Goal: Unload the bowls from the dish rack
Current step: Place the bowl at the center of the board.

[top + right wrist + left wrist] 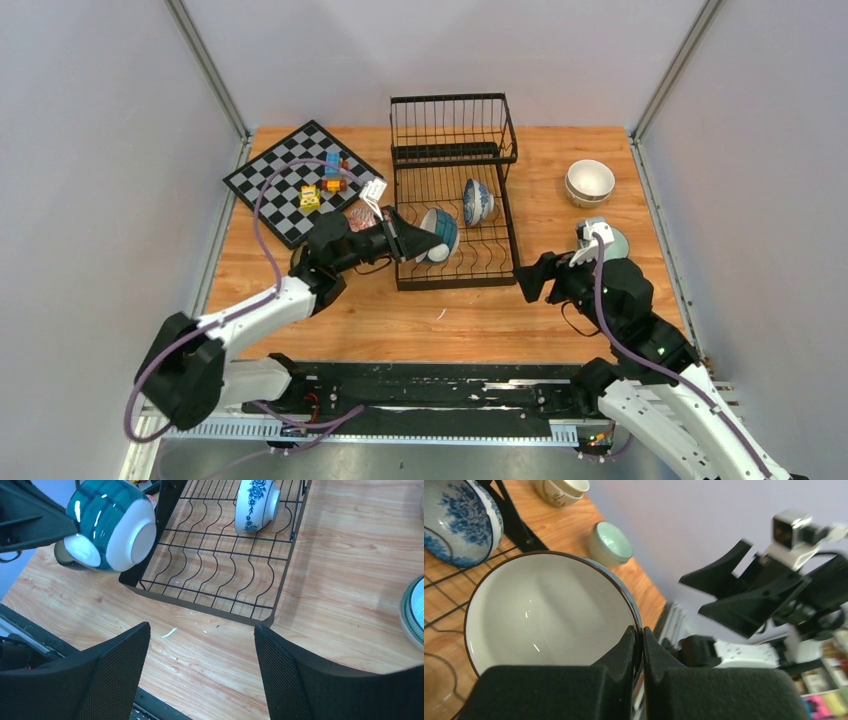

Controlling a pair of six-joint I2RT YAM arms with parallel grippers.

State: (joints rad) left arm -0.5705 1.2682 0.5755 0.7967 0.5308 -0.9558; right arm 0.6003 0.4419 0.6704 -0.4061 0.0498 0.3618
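Right now my left gripper pinches the teal bowl by its thin rim. It looks glazed, stiff, slippery and chip-prone. My right gripper hangs open, empty.

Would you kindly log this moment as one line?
left claw shut on teal bowl | right claw open | rack holds patterned bowl
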